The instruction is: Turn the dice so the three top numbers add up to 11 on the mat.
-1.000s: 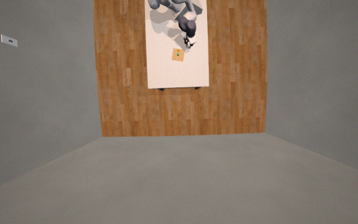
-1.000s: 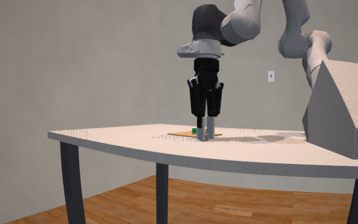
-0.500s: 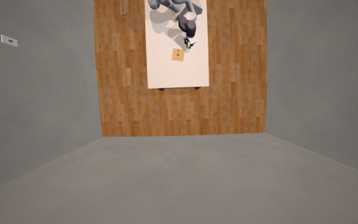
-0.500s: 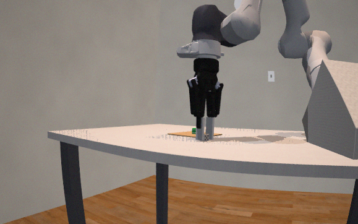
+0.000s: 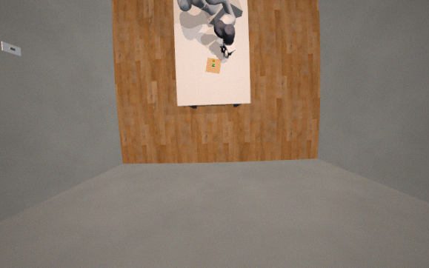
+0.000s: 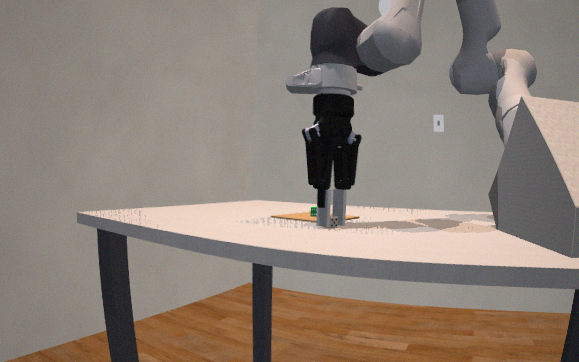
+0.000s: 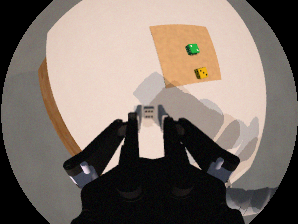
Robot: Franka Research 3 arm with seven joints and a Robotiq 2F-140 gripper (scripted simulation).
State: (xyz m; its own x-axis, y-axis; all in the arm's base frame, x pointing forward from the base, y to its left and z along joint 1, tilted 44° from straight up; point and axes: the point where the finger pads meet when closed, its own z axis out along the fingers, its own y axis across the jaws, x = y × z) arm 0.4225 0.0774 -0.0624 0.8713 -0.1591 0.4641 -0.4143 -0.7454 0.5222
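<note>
Fingertips of the hand (image 6: 331, 223) are reaching down to the table (image 6: 178, 220), standing narrowly apart with the white die (image 6: 334, 221) sitting between them. They are not visibly pressing on it, so I am judging it straddled, not pinched. This die is lying just off the mat (image 6: 293, 216), whose near edge is running right beside the hand. The green die (image 7: 193, 48) and the yellow die (image 7: 201, 72) are resting on the mat, ahead of the hand in the wrist view and well apart from its fingers. Their pips are showing too small to read.

Doing this step well is probably meaning squeezing squarely on two opposite faces, lifting only slightly, and carrying the white die over the mat edge without dragging the mat. Choosing its top face is depending on the other two tops.
</note>
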